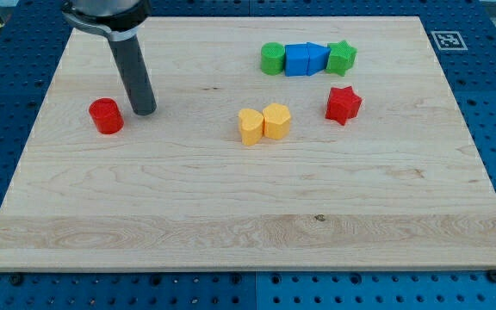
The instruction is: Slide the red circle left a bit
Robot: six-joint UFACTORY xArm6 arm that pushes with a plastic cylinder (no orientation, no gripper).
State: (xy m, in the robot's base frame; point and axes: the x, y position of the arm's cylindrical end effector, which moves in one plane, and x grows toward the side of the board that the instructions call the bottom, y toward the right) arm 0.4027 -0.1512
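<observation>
The red circle stands on the wooden board near the view's left. My tip rests on the board just to the right of the red circle, a small gap apart from it. The dark rod rises from the tip toward the view's top left.
A red star lies right of centre. Two yellow blocks touch each other at the centre. Along the top sit a green circle, two blue blocks and a green star in a row.
</observation>
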